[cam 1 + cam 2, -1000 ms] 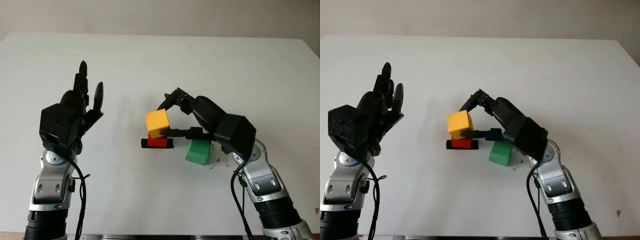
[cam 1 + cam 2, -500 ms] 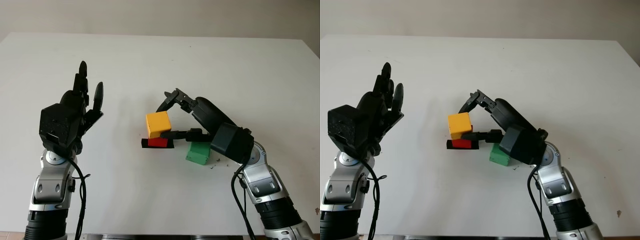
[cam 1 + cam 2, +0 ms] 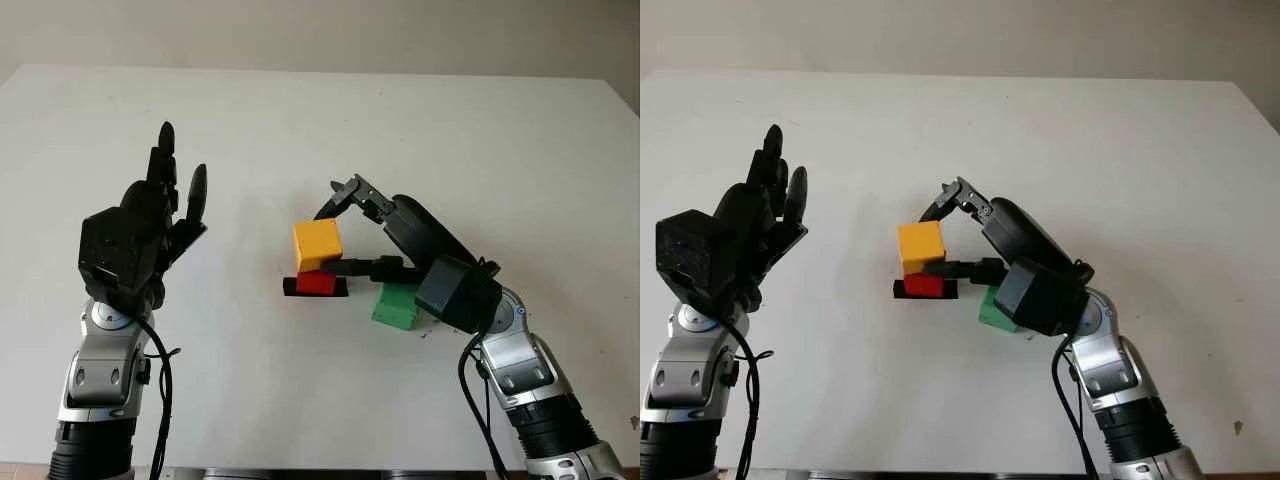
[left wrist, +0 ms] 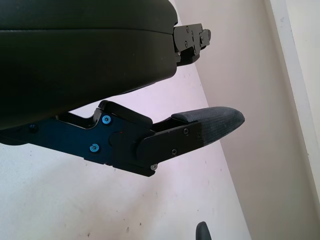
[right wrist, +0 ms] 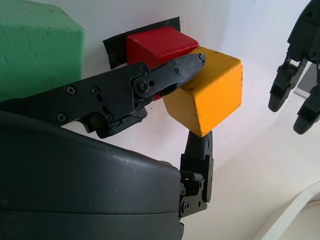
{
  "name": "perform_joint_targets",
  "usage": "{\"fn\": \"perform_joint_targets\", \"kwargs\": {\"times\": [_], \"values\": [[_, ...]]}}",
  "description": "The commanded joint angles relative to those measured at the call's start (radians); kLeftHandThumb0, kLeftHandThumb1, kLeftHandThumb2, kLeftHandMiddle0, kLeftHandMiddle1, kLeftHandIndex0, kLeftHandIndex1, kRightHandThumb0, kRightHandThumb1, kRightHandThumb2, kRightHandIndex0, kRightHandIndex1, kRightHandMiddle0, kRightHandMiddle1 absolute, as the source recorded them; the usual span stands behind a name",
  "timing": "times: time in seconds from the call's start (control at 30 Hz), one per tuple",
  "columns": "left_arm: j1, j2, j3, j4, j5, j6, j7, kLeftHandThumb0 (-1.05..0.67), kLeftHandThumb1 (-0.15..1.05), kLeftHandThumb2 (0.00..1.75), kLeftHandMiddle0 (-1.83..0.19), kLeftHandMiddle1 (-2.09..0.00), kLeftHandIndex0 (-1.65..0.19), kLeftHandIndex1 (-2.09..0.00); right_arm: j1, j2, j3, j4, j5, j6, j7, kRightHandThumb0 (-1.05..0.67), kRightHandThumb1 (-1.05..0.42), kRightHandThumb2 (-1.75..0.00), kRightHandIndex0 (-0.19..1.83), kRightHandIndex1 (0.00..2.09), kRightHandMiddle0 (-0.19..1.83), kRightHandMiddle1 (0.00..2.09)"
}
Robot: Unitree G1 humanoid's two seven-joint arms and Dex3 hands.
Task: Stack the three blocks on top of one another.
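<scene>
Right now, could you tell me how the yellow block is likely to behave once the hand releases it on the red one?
The yellow block, gripped by the right hand, sits tilted over the red block, so it may rock or slide off. Its flat faces suggest it won't roll. It looks rigid, holding its shape under the fingers. The left hand is open, raised aside.
</scene>
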Motion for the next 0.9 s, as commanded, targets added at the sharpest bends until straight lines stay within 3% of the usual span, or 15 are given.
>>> {"fn": "perform_joint_targets", "kwargs": {"times": [0.0, 0.37, 0.5, 0.67, 0.73, 0.87], "values": [[0.006, 0.004, -0.001, -0.017, -0.001, -0.009, -0.002, -0.69, 1.05, 0.68, 0.18, -0.05, 0.17, -0.05, 0.011, -0.005, 0.002, -0.013, 0.0, 0.009, 0.005, -0.37, -1.03, -0.05, 0.23, 0.06, 0.13, 1.61], [0.001, 0.008, -0.002, -0.02, 0.006, 0.001, 0.0, -0.69, 1.05, 0.68, 0.18, -0.06, 0.17, -0.06, 0.017, -0.029, 0.014, -0.043, 0.001, 0.025, 0.062, -0.43, -1.04, -0.05, 0.21, 0.05, 0.1, 1.57], [0.001, 0.013, -0.004, -0.015, 0.008, -0.001, -0.005, -0.71, 1.05, 0.69, 0.18, -0.05, 0.17, -0.05, 0.014, -0.058, 0.032, -0.061, -0.019, 0.03, 0.101, -0.48, -1.02, -0.05, 0.15, 0.04, 0.01, 1.24], [0.003, 0.014, -0.004, -0.018, 0.01, -0.001, -0.005, -0.71, 1.05, 0.69, 0.18, -0.05, 0.17, -0.05, 0.009, -0.09, 0.051, -0.082, -0.042, 0.044, 0.15, -0.55, -0.94, -0.05, -0.06, 0.04, 0.05, 0.46], [0.003, 0.012, -0.002, -0.02, 0.006, 0.003, -0.005, -0.7, 1.05, 0.68, 0.18, -0.05, 0.18, -0.05, 0.008, -0.099, 0.055, -0.08, -0.047, 0.035, 0.158, -0.61, -0.94, -0.06, -0.14, 0.03, 0.01, 0.28], [0.002, 0.012, -0.004, -0.022, 0.008, 0.006, -0.004, -0.71, 1.05, 0.69, 0.18, -0.06, 0.17, -0.05, 0.007, -0.106, 0.056, -0.078, -0.049, 0.03, 0.161, -0.7, -0.96, -0.06, -0.19, 0.0, -0.04, 0.18]]}}
